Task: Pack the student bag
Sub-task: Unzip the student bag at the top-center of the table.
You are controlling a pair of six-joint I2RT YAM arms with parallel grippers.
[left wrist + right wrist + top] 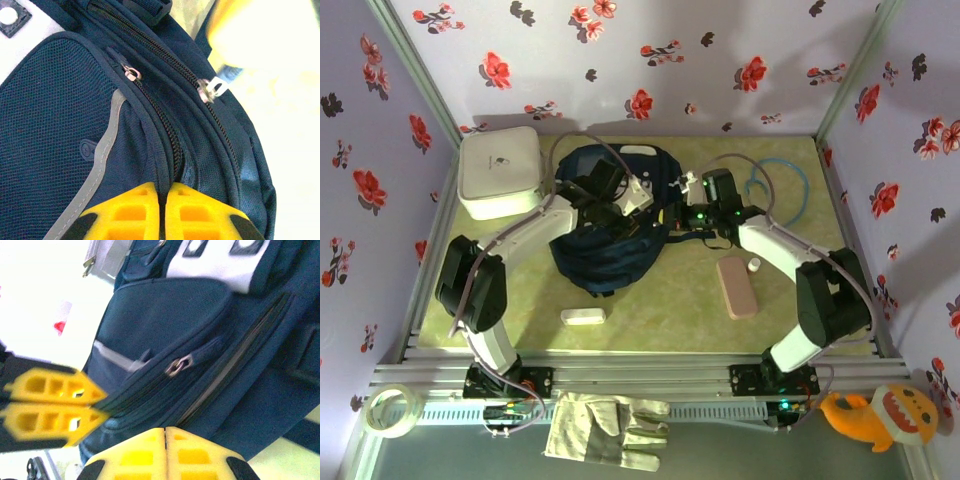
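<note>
The student bag (610, 245), dark navy with a grey-white patch, lies in the middle of the table between both arms. My left gripper (623, 203) is over its upper part. In the left wrist view that gripper (164, 187) is shut on a ridge of navy piping beside a closed zipper, and two metal zipper pulls (132, 75) sit further along. My right gripper (686, 214) is at the bag's right side. In the right wrist view it (165, 430) is shut, tips against the bag's (200, 330) fabric below a zipper pull (178, 365), with nothing visible between the fingers.
A white rounded box (500, 172) stands at the back left. A pink case (736, 286) and a small white bottle (754, 265) lie right of the bag, and a white block (583, 316) lies in front. A blue cord (775, 185) loops at the back right.
</note>
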